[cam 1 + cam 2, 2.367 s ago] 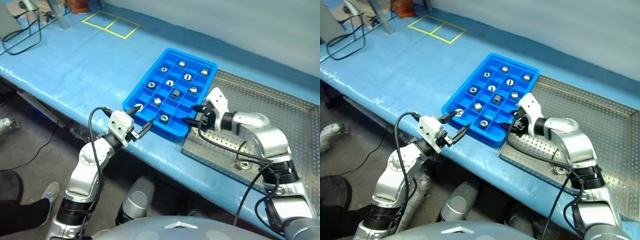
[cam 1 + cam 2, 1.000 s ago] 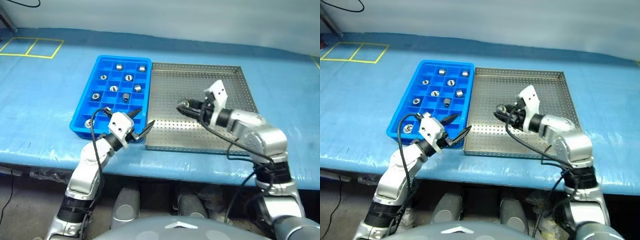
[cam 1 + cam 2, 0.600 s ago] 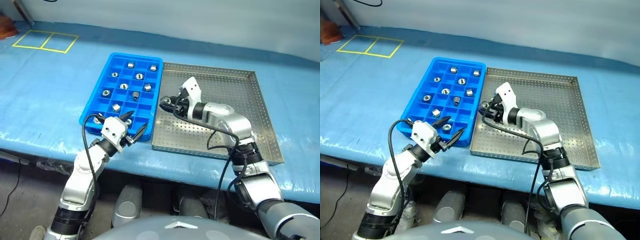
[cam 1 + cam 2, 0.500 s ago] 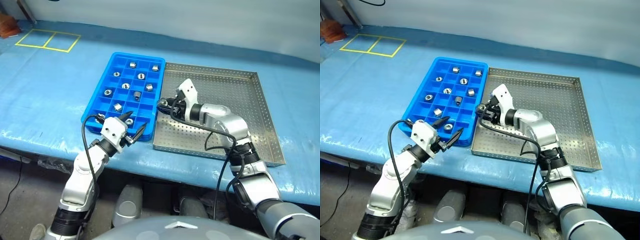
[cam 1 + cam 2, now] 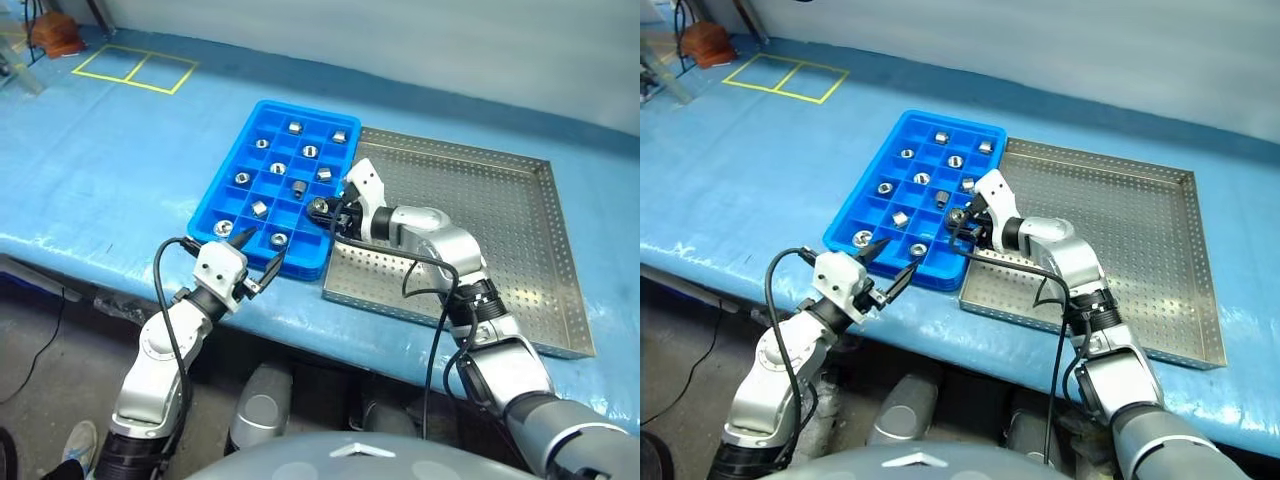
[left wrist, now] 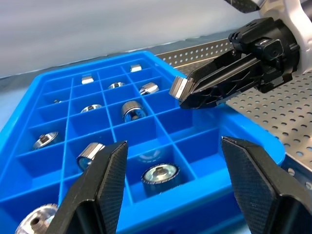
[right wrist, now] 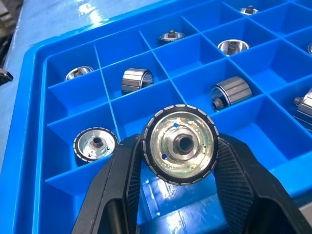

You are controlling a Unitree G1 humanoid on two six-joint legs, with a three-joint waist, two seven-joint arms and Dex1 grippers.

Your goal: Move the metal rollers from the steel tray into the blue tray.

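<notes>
— Steel, polished and knurled round the rim: roller [image 7: 181,145] pinched between the right gripper [image 5: 322,211] fingers, clamped snugly on its curved sides, bore facing the wrist camera. Held at centre frame in the head views, over the right-hand edge of the blue tray [image 5: 216,193].

— And the left gripper [image 5: 252,258]?

— Spread wide, holding nothing, parked at the lower edge of the blue tray, lower left of centre.

— Remaining stock?

— Other metal rollers [image 5: 297,188] already sitting one to a compartment, scattered across the grid. Steel tray [image 5: 520,270], right of centre, looks bare of rollers where visible; part hidden behind the right arm.

— Handling?

— Probably dense for its size, rigid, not fragile. Slick on the flat faces, so best gripped across the knurled band, as now, squarely on the diameter. Round, so likely to roll or tip on release; better let go low inside a cell than dropped from height.

— Target?

— Several free cells just beneath the held roller, near the right edge of the grid. Hard to say which one lies directly under it.
</notes>
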